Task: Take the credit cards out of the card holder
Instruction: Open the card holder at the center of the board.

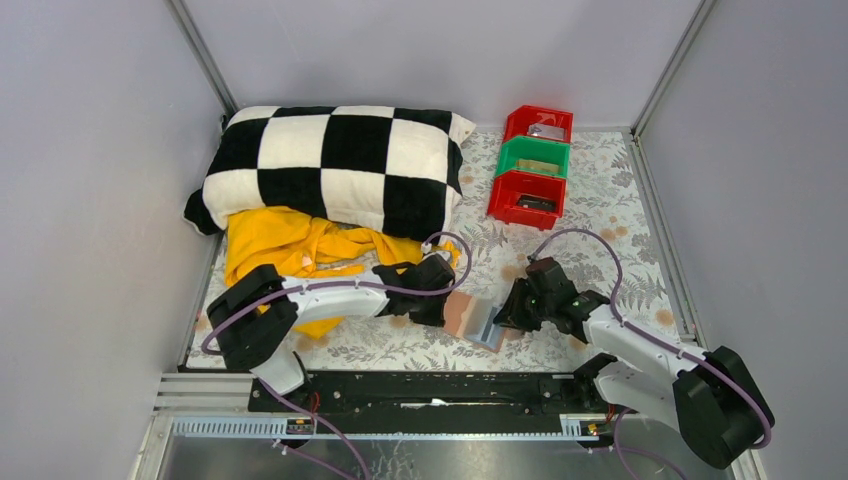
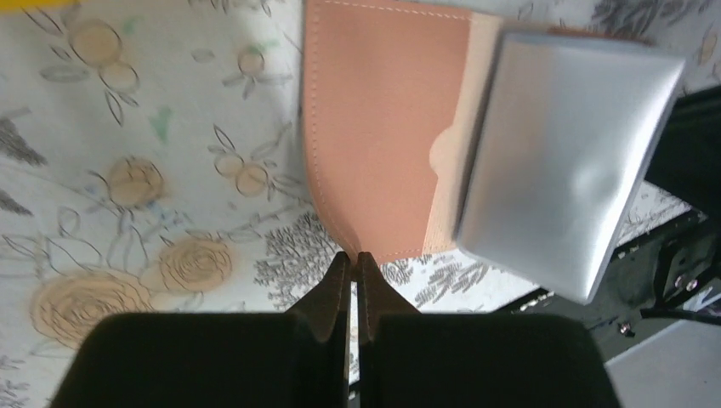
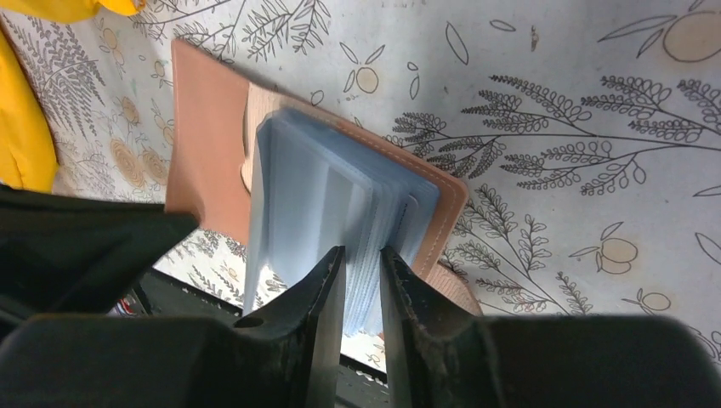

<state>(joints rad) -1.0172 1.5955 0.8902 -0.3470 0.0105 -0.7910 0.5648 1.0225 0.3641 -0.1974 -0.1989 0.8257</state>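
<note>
Holder (image 1: 466,314) lies open on the tabletop (image 1: 600,240), right of the yellow cloth (image 1: 280,245): light, floppy leather, slick limp sleeves (image 3: 306,204) (cards unseen), best pinned by its flap (image 2: 374,127). Left hand (image 2: 354,259) clenched at that flap's edge; right hand (image 3: 363,255) pinches the sleeves.

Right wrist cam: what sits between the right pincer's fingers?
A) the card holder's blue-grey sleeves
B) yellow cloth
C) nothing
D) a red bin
A: the right pincer straddles the open card holder at the edge of its blue-grey sleeves.
</note>
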